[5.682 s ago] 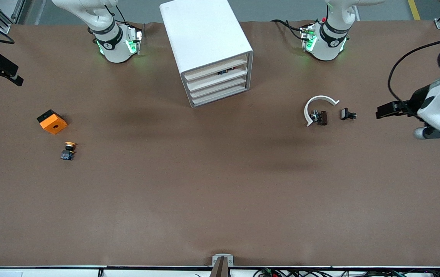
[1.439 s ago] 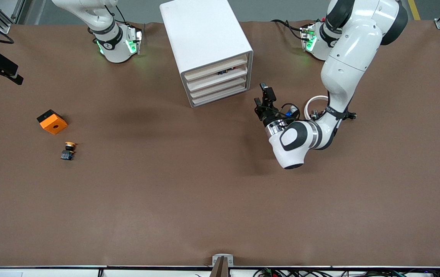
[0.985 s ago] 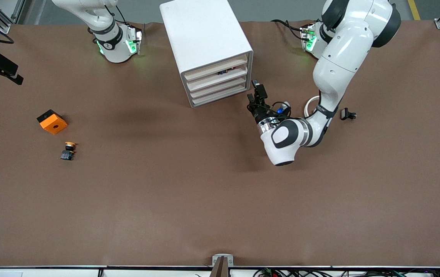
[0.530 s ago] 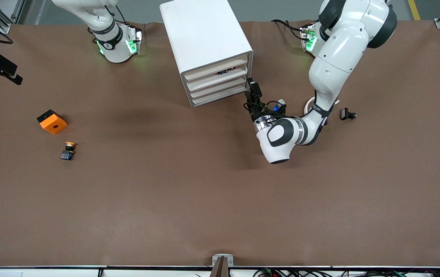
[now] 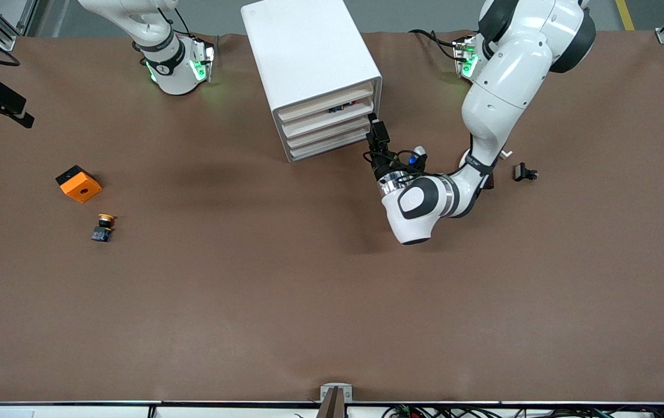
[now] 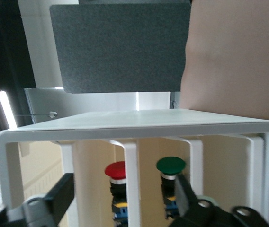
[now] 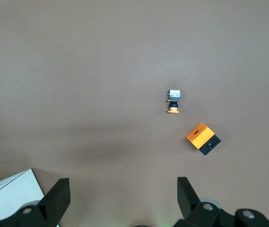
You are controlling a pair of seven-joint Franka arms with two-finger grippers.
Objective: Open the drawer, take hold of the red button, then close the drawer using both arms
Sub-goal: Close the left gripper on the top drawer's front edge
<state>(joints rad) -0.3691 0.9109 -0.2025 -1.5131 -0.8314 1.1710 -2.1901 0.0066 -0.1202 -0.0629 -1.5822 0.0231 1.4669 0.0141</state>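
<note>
The white cabinet (image 5: pixel 308 52) has four cream drawers, all pushed in. In the gap above the second drawer (image 5: pixel 323 120) from the top, dark parts show. The left wrist view looks into the cabinet front, where the red-capped button (image 6: pixel 117 170) stands inside, half hidden by a white drawer edge (image 6: pixel 130 184). My left gripper (image 5: pixel 376 132) (image 6: pixel 122 191) is open at the cabinet's front corner toward the left arm's end, its fingers either side of that edge. My right gripper (image 5: pixel 21 113) (image 7: pixel 121 191) waits open and empty, high over the right arm's end of the table.
A green-capped button (image 6: pixel 171 165) stands beside the red one. A yellow-capped button (image 5: pixel 103 226) (image 7: pixel 174 101) and an orange cube (image 5: pixel 79 183) (image 7: pixel 203 138) lie toward the right arm's end. A small black part (image 5: pixel 524 172) lies past the left arm's forearm.
The left arm has swung in from its end of the table, and its gripper has closed the last gap to the cabinet's front corner. The right arm has not moved.
</note>
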